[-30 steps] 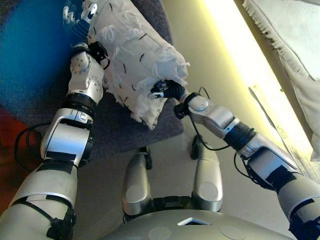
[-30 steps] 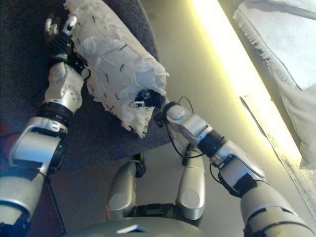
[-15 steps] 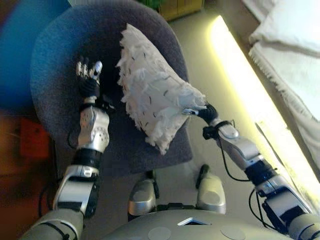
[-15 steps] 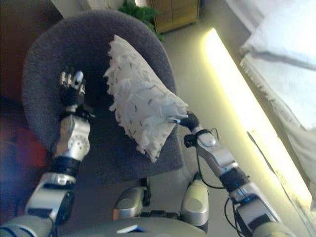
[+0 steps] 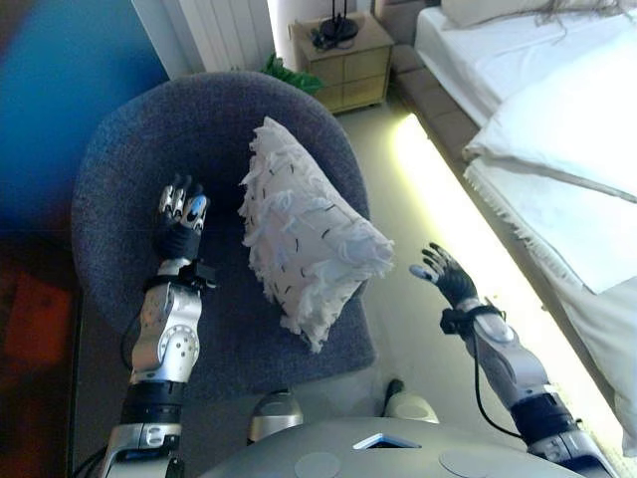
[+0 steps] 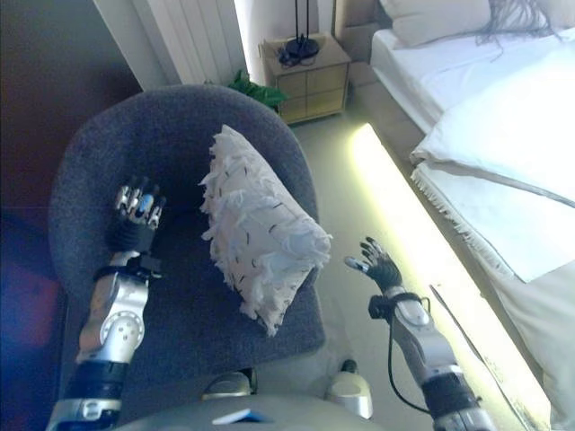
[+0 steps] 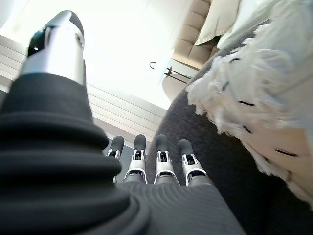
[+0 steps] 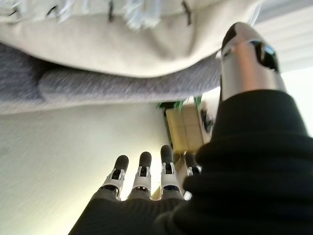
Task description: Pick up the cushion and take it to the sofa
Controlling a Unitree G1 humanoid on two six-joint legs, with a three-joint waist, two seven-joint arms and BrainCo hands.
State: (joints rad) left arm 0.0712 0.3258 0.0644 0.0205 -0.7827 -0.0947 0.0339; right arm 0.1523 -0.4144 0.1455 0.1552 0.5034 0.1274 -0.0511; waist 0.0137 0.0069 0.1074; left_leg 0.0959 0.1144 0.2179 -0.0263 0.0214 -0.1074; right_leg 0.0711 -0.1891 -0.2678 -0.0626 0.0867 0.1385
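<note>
A white tufted cushion (image 5: 307, 241) with short black marks stands on edge on the seat of a grey round armchair (image 5: 199, 139), free of both hands. My left hand (image 5: 180, 219) is over the seat to the cushion's left, fingers straight and open, a small gap from it. Open as well, my right hand (image 5: 445, 275) hangs over the floor right of the chair, apart from the cushion. In the left wrist view the cushion (image 7: 264, 98) lies beside my straight fingers (image 7: 161, 156); the right wrist view shows the cushion's underside (image 8: 122, 39) on the chair's edge.
A bed (image 5: 557, 119) with white bedding and pillows runs along the right, a lit strip (image 5: 468, 229) at its base. A wooden bedside cabinet (image 5: 343, 60) stands behind the chair by a green plant (image 5: 289, 75). Pale floor lies between chair and bed.
Both hands have come off the cushion, the right one drawing back to the right over the floor. The camera has tilted up, bringing the whole chair, cabinet and bed into view.
</note>
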